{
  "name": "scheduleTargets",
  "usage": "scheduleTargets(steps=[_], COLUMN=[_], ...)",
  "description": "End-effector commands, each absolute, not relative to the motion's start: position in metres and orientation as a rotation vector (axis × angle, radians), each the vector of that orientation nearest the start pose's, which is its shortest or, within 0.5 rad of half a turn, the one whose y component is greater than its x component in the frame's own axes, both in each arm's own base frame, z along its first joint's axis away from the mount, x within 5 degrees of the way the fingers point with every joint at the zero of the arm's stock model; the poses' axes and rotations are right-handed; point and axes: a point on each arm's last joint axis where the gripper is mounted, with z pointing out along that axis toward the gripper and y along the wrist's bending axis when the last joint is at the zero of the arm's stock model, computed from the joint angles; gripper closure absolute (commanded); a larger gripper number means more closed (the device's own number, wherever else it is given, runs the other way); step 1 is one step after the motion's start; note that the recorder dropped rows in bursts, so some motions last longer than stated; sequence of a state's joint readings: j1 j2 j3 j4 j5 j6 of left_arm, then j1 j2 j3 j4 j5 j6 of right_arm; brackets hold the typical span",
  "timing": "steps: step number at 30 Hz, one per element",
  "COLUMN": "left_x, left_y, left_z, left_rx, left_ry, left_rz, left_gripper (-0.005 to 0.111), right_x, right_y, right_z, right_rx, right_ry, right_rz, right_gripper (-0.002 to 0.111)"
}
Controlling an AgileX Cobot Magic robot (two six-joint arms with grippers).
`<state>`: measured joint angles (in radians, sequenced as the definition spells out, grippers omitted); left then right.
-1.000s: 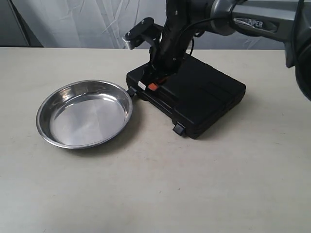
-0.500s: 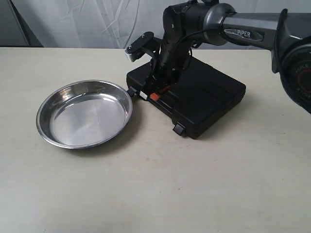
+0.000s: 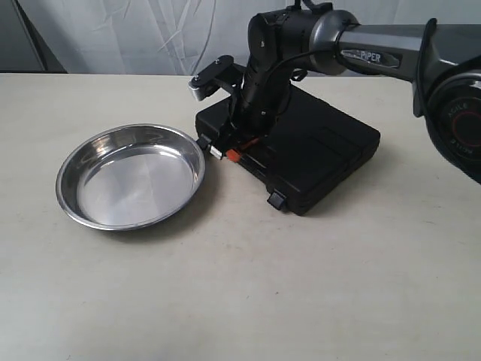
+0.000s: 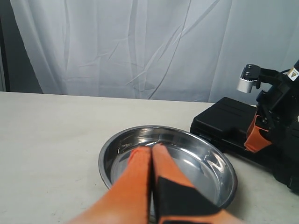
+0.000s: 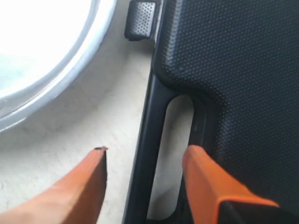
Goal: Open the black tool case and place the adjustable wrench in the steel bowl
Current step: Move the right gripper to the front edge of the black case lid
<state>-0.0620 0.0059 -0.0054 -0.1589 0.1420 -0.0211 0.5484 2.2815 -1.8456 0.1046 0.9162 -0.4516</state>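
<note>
The black tool case (image 3: 316,150) lies closed on the table, so the adjustable wrench is hidden. Just left of it sits the steel bowl (image 3: 131,180), empty and shiny. My right gripper (image 3: 228,153) is down at the case's front left edge. It is open, and its orange fingers straddle the bar of the carry handle (image 5: 145,154), one finger over the table and one in the handle slot. My left gripper (image 4: 150,148) is shut with nothing in it and is held back well short of the bowl (image 4: 168,128). The exterior view does not show it.
Two latches stick out from the case's front edge, one by the bowl (image 3: 203,141) and one at the near corner (image 3: 276,199). A white curtain (image 3: 135,34) hangs behind the table. The right arm (image 3: 376,53) reaches in from the right above the case.
The right arm has lowered and its gripper has moved down and slightly left to the case's front edge. Bowl and case have not moved.
</note>
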Motion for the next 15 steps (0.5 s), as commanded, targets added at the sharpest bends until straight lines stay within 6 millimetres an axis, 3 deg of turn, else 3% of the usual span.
scheduleTargets(steps=[1,7,15], left_x=[0.056,0.056,0.056], left_y=[-0.006,-0.006,-0.006], left_z=[0.201,0.201,0.201], left_rx=[-0.087,-0.085,-0.082], left_ry=[1.622,1.624,1.624], left_rz=[-0.213,-0.211,-0.208], left_gripper=[0.107,0.107,0.107], right_x=[0.412,0.413,0.416], right_y=[0.259,0.259,0.261], right_z=[0.15,0.139,0.142], right_rx=[-1.325,-1.333,-1.32], right_ry=[2.521,2.533,2.509], right_rz=[0.121,0.115,0.115], right_gripper=[0.058,0.058,0.058])
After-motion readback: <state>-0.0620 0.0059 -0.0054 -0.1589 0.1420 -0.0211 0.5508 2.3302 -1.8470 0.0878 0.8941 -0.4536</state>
